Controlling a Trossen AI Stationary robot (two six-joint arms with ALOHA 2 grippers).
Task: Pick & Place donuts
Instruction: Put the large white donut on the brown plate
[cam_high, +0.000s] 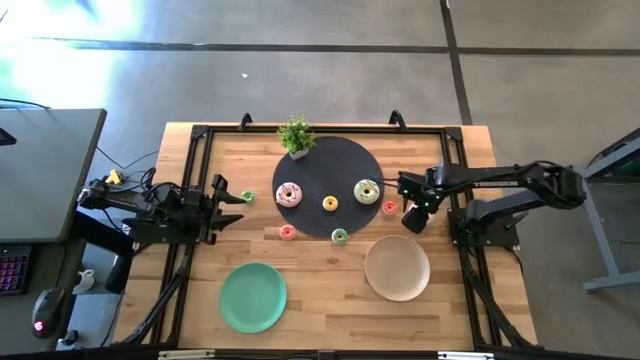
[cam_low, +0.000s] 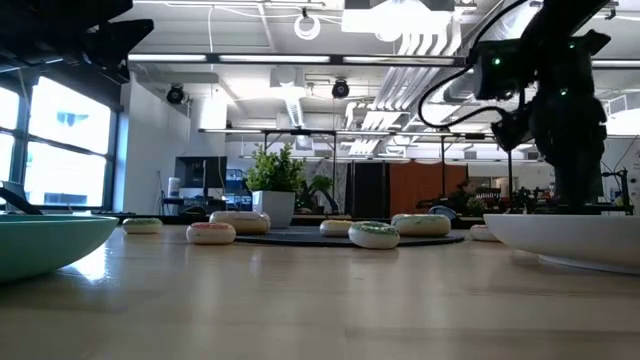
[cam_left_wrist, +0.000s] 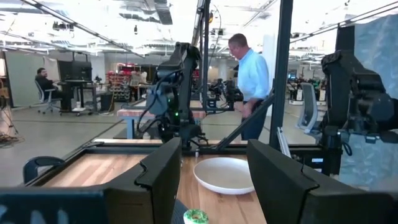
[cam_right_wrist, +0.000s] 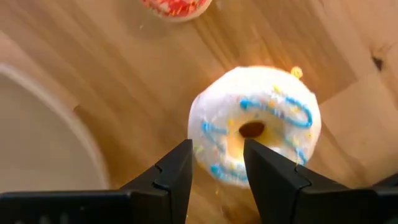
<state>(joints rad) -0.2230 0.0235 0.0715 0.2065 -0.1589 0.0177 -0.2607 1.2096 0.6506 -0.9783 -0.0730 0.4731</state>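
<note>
White icing with blue squiggles is what your right gripper (cam_right_wrist: 216, 163) looks down on: its dark fingers (cam_right_wrist: 171, 177) stand a narrow way apart over a white donut (cam_right_wrist: 256, 132) lying on bare wood, and whether they touch it you cannot tell. Just beyond that donut sits a small orange-red donut (cam_right_wrist: 177, 7), and to one side curves the rim of the beige plate (cam_right_wrist: 62, 134).

From above, your right gripper (cam_high: 415, 214) hangs off the right edge of the black round mat (cam_high: 345, 165), with the orange-red mini (cam_high: 390, 207) beside it and the beige plate (cam_high: 397, 267) just nearer the front. On the mat lie a pink-iced donut (cam_high: 289, 194), a yellow mini (cam_high: 330, 203) and a white-green donut (cam_high: 367, 191); a green mini (cam_high: 340, 236) rests on the mat's front edge and a pink mini (cam_high: 287, 232) just off it. A small potted plant (cam_high: 297, 135) stands at the mat's far edge.

Your left gripper (cam_high: 228, 195) waits at the table's left, fingers (cam_left_wrist: 155, 180) partly open and holding nothing, a green mini donut (cam_high: 247, 196) right before them. The teal plate (cam_high: 253, 296) lies at the front left. Past the table, a person in a light blue shirt (cam_left_wrist: 252, 78) stands in the room.
</note>
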